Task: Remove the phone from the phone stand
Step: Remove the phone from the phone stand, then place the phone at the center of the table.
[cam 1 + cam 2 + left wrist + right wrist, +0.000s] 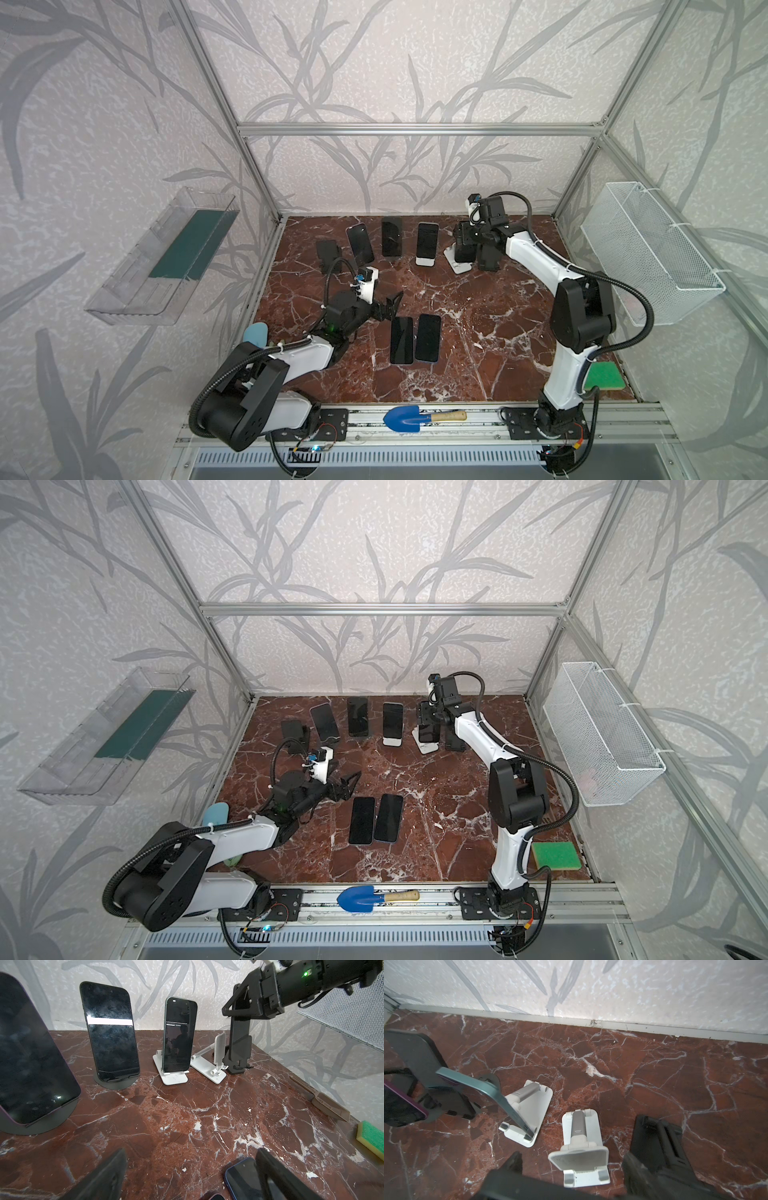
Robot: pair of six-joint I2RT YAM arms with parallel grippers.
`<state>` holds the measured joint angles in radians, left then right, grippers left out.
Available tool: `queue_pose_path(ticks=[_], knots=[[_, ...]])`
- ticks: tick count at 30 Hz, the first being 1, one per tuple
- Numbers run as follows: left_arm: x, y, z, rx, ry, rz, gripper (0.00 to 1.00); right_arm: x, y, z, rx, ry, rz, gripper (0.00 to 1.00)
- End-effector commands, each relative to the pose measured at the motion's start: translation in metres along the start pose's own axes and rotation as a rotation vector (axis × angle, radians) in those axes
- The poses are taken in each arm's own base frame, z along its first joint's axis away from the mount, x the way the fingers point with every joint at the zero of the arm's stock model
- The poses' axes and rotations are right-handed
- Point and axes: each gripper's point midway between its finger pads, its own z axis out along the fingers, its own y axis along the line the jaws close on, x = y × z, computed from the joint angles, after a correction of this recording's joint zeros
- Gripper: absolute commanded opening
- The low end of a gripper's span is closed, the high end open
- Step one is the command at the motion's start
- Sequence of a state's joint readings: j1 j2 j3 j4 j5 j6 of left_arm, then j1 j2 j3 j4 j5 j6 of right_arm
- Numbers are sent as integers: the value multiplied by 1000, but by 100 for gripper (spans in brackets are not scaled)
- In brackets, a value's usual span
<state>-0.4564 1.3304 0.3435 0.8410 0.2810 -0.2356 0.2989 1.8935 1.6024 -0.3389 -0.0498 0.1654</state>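
Note:
My right gripper (464, 241) is at the back right, shut on a dark phone (464, 250) that it holds upright just above a white phone stand (457, 266). In the right wrist view the stand's cradle (581, 1155) is bare, and the phone (533, 1186) lies across the near edge between my fingers (513, 1160). The left wrist view shows the same phone (240, 1022) hanging from the gripper. My left gripper (390, 305) is open and holds nothing, low over the table beside two phones lying flat (401, 340), (428, 337).
Three more phones (360, 244), (391, 236), (427, 241) lean on stands along the back. Other black stands (328, 254), (489, 258) hold no phone. A green sponge (604, 376), blue trowel (409, 417), wire basket (648, 257) and clear bin (162, 257) sit around the edges.

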Motion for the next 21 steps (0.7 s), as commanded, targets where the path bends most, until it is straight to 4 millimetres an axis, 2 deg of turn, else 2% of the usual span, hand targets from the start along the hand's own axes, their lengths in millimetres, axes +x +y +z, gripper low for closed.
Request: queue_pose_path(ticks=[1,5,9,16,19,21], knots=[[-16,-4,0,7,-41,17,97,-19,11,-40,3,-55,17,58],[-17,-3,-2,4,-55,20,97,8,27,-64,18,-30,-8,58],[-17,-3,-2,5,-56,19,97,63,42,-81,3,5,14,58],[-19,-6,-3,17,-66,5,96,170,79,-88,-20,149,47,58],[-19,-4,-4,7,-67,13,96,206,85,-91,-20,193,89,57],[-19,-3,-5,-1,-63,17,97,224,87,-92,-21,214,115,57]])
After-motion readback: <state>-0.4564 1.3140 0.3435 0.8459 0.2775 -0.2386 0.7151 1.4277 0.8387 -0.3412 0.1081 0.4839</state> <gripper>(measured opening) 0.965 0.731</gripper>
